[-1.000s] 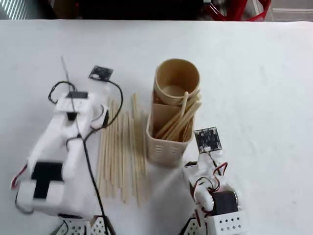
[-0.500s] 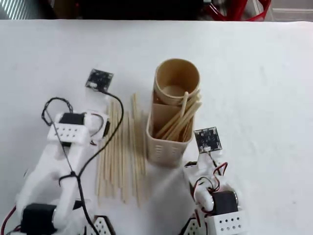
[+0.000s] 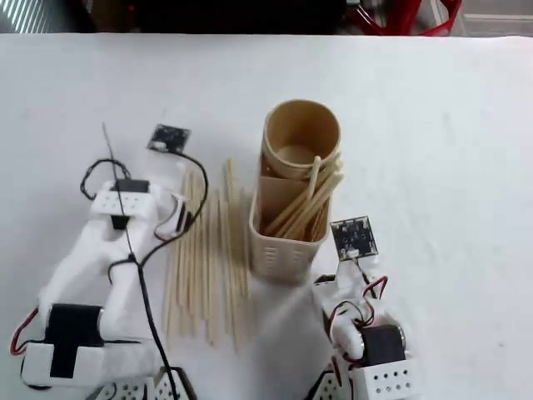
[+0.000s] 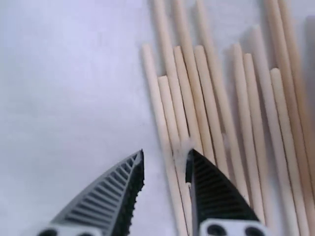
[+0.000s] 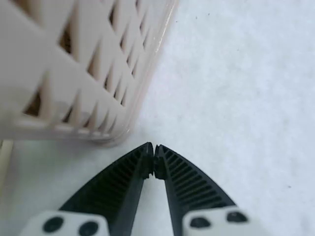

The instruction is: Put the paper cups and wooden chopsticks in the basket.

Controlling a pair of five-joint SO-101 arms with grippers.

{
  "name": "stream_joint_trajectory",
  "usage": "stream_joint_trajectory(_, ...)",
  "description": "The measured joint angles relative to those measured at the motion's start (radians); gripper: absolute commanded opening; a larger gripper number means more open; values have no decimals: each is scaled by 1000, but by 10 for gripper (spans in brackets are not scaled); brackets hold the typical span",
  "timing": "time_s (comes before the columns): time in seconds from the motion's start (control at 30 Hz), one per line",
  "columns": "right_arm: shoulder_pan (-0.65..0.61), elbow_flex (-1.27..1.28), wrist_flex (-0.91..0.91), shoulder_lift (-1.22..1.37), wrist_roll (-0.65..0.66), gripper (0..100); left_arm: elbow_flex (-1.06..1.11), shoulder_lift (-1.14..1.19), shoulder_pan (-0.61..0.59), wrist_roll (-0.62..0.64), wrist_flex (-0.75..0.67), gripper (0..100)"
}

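Paper cup [image 3: 301, 137] is upright in the far end of the basket [image 3: 281, 254], just above centre of the high view, mouth up. You've got a bundle of chopsticks [image 3: 301, 210] in the nearer part of that basket. They lean diagonally, and their upper ends rest against the cup's rim.

Loose chopsticks [image 3: 204, 258] lie flat on the worktop [image 3: 433, 125], left of the basket and centre-left in the frame. They sit side by side in a rough row and run lengthwise up and down the frame. The right-hand ones are just beside the basket wall.

Your left tool [image 4: 165, 162] is over the outer edge of that row, fingers [image 4: 118, 196] set narrow. The outermost stick [image 4: 162, 128] runs through the gap between them. You can't tell from the wrist view whether the tips touch it or the worktop. The left arm [image 3: 92, 275] takes up the lower left of the high view and points toward the sticks.

Your right tool [image 5: 154, 155] is closed tip to tip with nothing between the fingers. It sits low over bare worktop, just beside the basket's lattice wall and near a bottom corner, not touching it. The right arm [image 3: 362, 333] is at lower right of the high view, just below the basket.
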Motion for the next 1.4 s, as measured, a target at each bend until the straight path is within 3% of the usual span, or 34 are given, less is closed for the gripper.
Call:
stream_joint_trajectory(0.77, 0, 0, 0, 0, 0, 19, -3, 15, 11, 0, -23, 110)
stream_joint_trajectory(1.03, 0, 0, 0, 0, 0, 19, -118, 187, 20, 0, 20, 138)
stream_joint_trajectory(1.4, 0, 0, 0, 0, 0, 19, -149, 210, 26, 2, 41, 59)
